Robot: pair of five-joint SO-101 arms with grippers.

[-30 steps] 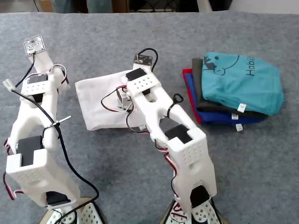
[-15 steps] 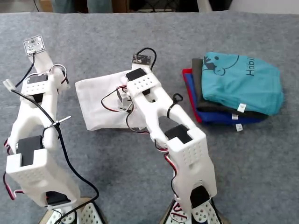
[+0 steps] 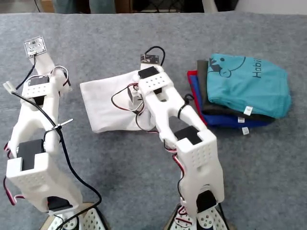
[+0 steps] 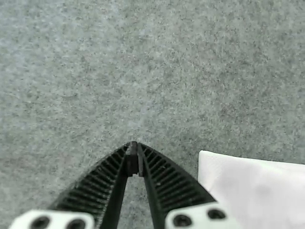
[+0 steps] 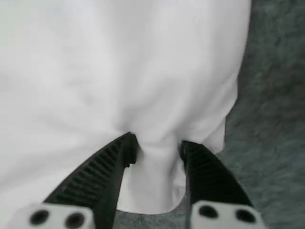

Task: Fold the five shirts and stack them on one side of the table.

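Observation:
A folded white shirt (image 3: pixel 108 103) lies mid-table. My right gripper (image 5: pixel 156 145) presses down on the white shirt (image 5: pixel 119 71) near its edge, with a fold of cloth bunched loosely between the open fingers. In the high view that arm (image 3: pixel 158 96) covers the shirt's right part. To the right sits a stack: a teal shirt (image 3: pixel 249 84) on top, then dark grey (image 3: pixel 204 88), blue (image 3: pixel 225 120) and red (image 3: pixel 192 74). My left gripper (image 4: pixel 133 148) is shut on nothing over bare grey felt, a corner of the white shirt (image 4: pixel 257 191) just beside it.
Grey felt covers the table (image 3: pixel 96 38). The left arm (image 3: pixel 36 110) stretches along the left side, with loose cables beside it. Bare felt lies beyond the shirts and in front of the stack.
The right arm has shifted to the right, dragging the white shirt a little toward the stack. The left arm has kept still.

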